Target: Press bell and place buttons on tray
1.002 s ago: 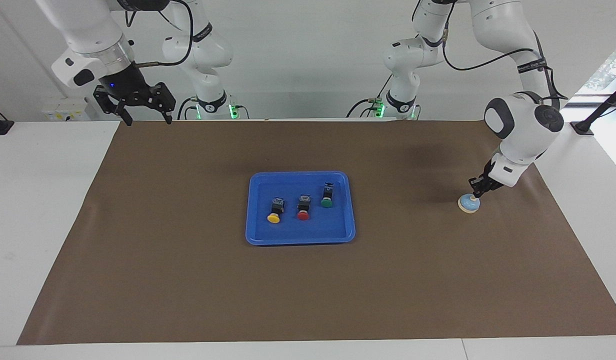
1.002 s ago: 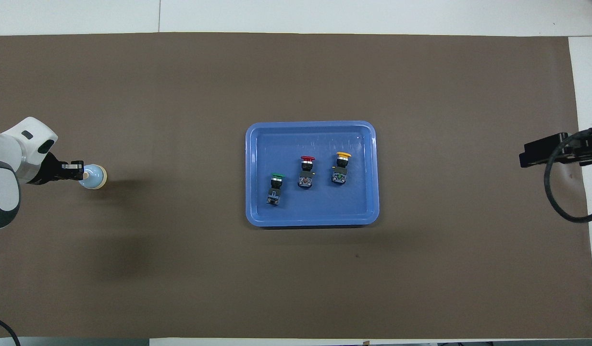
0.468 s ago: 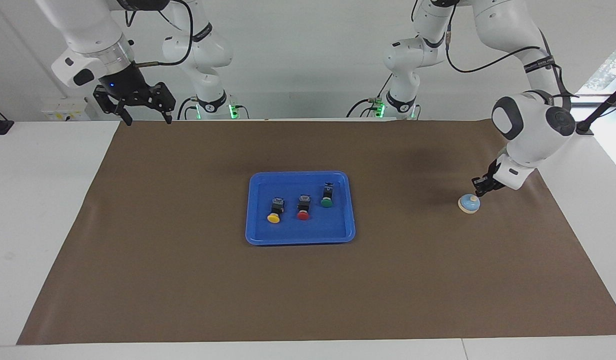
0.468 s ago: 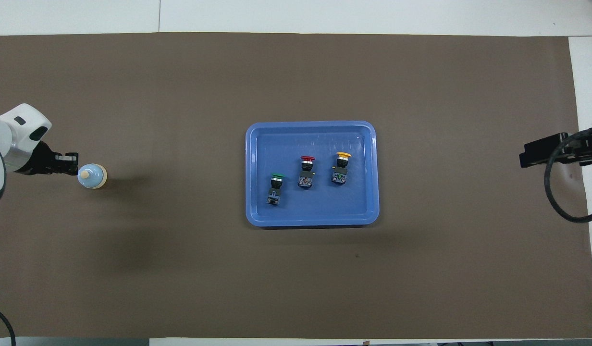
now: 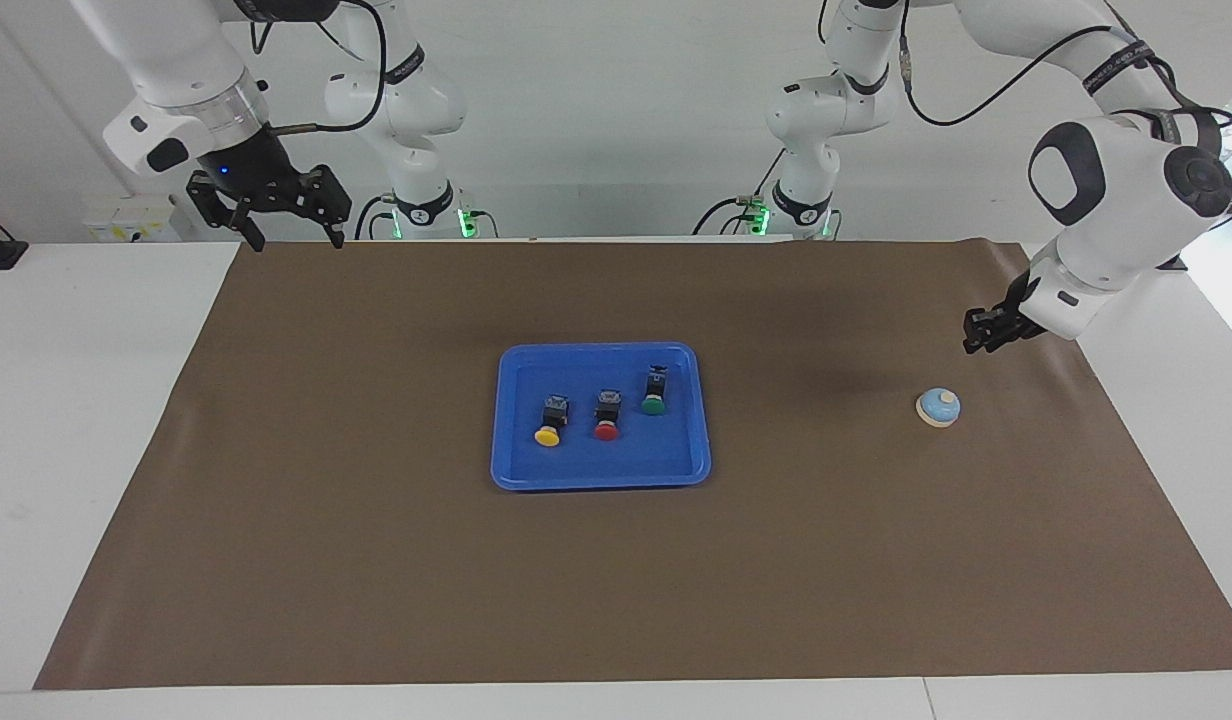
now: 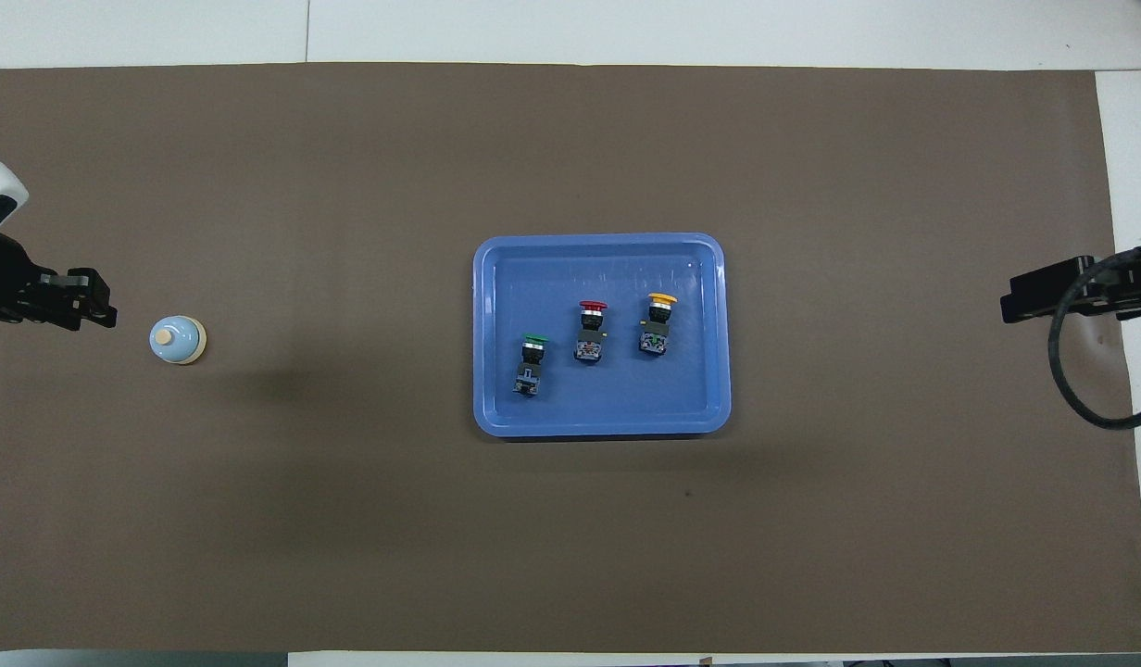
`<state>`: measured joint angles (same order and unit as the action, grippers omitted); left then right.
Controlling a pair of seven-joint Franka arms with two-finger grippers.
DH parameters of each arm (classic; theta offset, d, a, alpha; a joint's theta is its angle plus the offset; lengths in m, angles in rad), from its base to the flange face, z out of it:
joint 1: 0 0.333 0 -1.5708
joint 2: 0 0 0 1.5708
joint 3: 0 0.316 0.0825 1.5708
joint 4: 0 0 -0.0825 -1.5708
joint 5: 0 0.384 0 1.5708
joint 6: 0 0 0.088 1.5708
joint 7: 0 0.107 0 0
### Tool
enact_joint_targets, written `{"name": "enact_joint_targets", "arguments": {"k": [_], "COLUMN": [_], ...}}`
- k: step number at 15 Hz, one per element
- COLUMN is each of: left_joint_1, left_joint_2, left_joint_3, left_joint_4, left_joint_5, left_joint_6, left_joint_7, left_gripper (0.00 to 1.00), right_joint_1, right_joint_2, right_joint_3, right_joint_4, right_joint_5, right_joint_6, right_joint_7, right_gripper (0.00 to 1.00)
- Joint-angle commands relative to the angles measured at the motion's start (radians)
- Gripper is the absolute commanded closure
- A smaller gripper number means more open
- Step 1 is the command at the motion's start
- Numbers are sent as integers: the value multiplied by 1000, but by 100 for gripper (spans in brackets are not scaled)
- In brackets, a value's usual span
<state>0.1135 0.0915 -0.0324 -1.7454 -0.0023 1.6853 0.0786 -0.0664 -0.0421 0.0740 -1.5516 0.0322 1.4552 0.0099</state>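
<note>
Facing view:
Left gripper (image 5: 979, 331): up in the air over the brown mat (image 5: 376, 560), at 1 o'clock from the bell (image 5: 938, 407), not touching it; fingers partly open, holding nothing.
Right gripper (image 5: 290, 232): waits over the mat's corner by its own base, fingers wide apart.

Overhead view:
Tray (image 6: 496, 421): middle of the mat.
Buttons: green button (image 6: 531, 362), red button (image 6: 590, 329) and yellow button (image 6: 658, 323) lie in the tray.
Bell: at 9 o'clock from the tray, well apart.
</note>
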Motion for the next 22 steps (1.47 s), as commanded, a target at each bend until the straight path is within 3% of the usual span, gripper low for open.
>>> {"name": "enact_joint_targets", "arguments": {"k": [1,3,8,15,18,22], "left_joint_1": [-12,-17,-28,-44,-72,-75], "left_joint_2": [-44,-24,-19,-73,-162,-136], "left_joint_3": [3,2,5,3,5,5], "left_joint_4": [29,82,109,90,-42,-11], "left_joint_5": [8,8,7,-12,-5,-8], "left_joint_6": [-82,-137,-174,-154,-99,-105], "left_joint_7": [-11,-17,-17,-25,-25,-25], "left_gripper": [0,0,0,0,0,0], "right_joint_1": [-9,-9,-9,-9,-9,-9], "right_joint_2": [-10,-10,-10,-10,-10,-10], "right_joint_3": [4,4,4,4,4,4], "right_joint_4": [-10,-10,-10,-10,-10,-10], "right_joint_5": [17,17,17,17,17,17], "right_joint_6": [-9,-9,-9,-9,-9,-9], "right_joint_7": [7,7,7,7,7,7], "right_gripper": [0,0,0,0,0,0]}}
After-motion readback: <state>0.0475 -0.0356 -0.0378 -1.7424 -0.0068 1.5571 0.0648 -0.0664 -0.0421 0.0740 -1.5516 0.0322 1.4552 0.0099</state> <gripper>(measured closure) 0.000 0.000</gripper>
